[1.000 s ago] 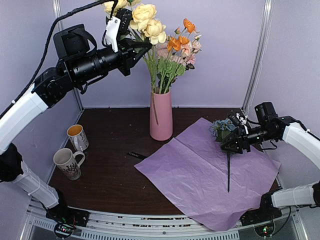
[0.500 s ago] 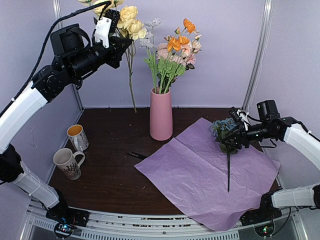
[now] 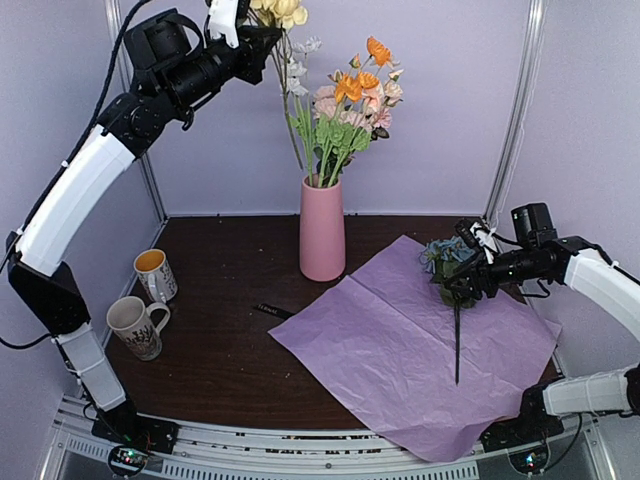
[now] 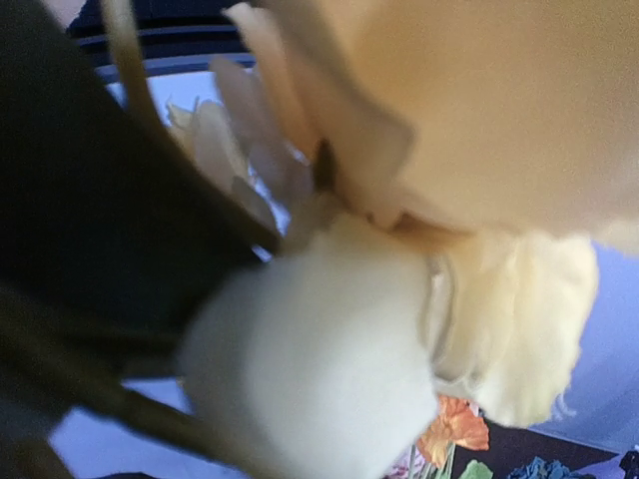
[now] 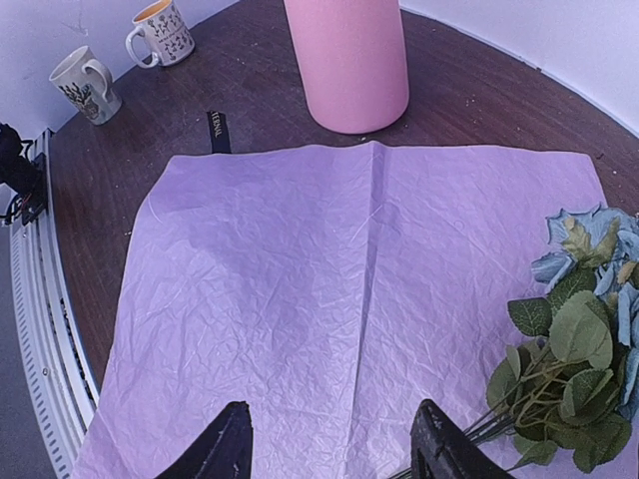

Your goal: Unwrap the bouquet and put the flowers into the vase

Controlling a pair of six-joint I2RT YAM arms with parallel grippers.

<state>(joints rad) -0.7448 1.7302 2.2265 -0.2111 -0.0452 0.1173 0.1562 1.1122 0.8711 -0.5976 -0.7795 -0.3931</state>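
Observation:
My left gripper [image 3: 264, 36] is raised near the top of the booth, shut on the stem of the pale yellow flowers [image 3: 282, 10]. Their thin stem [image 3: 291, 130] slants down toward the mouth of the pink vase [image 3: 322, 232], which holds orange, pink and white flowers [image 3: 350, 100]. In the left wrist view blurred yellow blooms [image 4: 479, 150] fill the picture and hide the fingers. The blue flowers [image 3: 445, 255] lie on the spread lilac tissue paper [image 3: 400, 345]. My right gripper [image 3: 466, 287] hovers open over their leaves. In the right wrist view the right gripper [image 5: 334, 454] has only paper between its fingers, with the blue flowers [image 5: 584, 329] to their right.
Two patterned mugs [image 3: 155, 272] [image 3: 135, 325] stand at the left of the dark table [image 3: 220, 350]. A black ribbon [image 3: 272, 310] lies by the paper's left corner. The booth walls and corner posts [image 3: 515, 110] close in the back and sides.
My left arm has risen and swung right, carrying the yellow flowers up; their stem has moved from left of the vase toward its mouth. The right gripper has barely shifted.

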